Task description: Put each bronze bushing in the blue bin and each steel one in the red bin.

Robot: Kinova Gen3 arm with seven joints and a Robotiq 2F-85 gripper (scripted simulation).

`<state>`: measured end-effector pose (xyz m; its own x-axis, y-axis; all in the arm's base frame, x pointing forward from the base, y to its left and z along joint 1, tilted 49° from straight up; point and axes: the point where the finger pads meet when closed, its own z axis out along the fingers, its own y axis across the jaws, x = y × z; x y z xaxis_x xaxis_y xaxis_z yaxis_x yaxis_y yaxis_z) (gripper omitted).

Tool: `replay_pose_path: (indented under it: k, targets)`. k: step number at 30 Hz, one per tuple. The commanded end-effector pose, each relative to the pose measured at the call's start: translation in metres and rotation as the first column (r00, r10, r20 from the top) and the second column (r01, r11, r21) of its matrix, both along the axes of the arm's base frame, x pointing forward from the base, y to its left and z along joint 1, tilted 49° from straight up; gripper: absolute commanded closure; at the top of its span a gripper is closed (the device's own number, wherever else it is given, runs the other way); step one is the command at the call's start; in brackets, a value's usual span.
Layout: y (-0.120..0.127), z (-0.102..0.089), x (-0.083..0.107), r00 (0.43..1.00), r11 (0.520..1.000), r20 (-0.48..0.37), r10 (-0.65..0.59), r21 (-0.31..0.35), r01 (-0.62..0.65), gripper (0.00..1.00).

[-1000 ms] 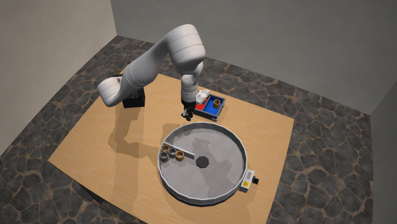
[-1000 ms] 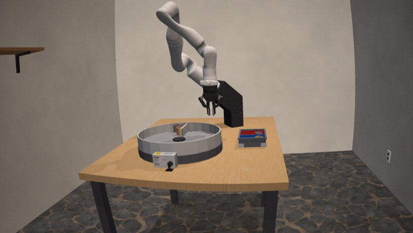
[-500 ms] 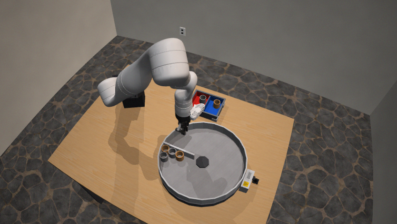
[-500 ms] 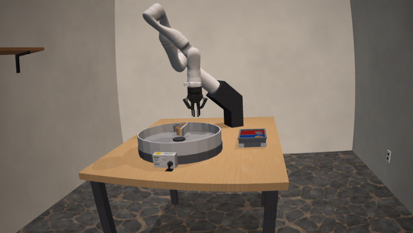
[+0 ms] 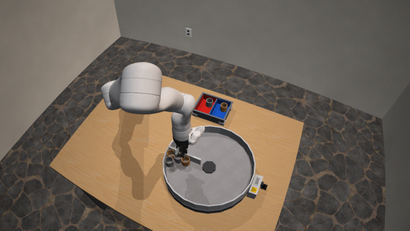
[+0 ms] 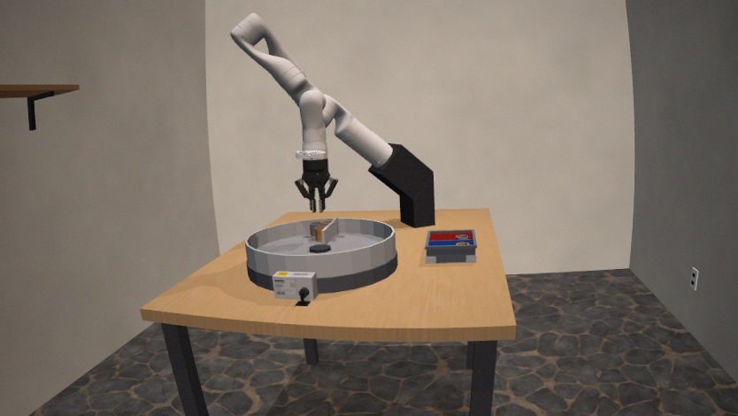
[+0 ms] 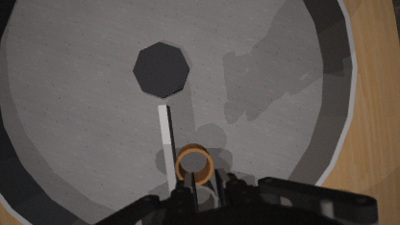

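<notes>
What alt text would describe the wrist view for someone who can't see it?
Looking straight down, the nearly closed, empty gripper hangs over a bronze bushing beside a white divider bar on the grey turntable, whose dark hub lies beyond.

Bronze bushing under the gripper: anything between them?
Nothing visible. The gripper hangs narrowed and empty above the turntable rim, over the bronze bushing. A steel bushing and the white divider bar crowd it closely.

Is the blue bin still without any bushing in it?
No, the top view shows a bronze bushing standing in the blue bin, beside the red bin.
</notes>
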<state>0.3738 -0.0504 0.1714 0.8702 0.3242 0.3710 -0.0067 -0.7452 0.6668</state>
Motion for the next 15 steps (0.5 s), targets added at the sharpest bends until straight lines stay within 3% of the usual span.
replay_pose_path:
  k: [1, 15]
  targets:
    - [-0.0023, 0.0056, 0.0008, 1.000, 1.000, -0.001, 0.001, 0.021, -0.001, 0.82]
    - [-0.0103, -0.0040, 0.0085, 1.000, 1.000, -0.001, 0.006, 0.013, -0.006, 0.82]
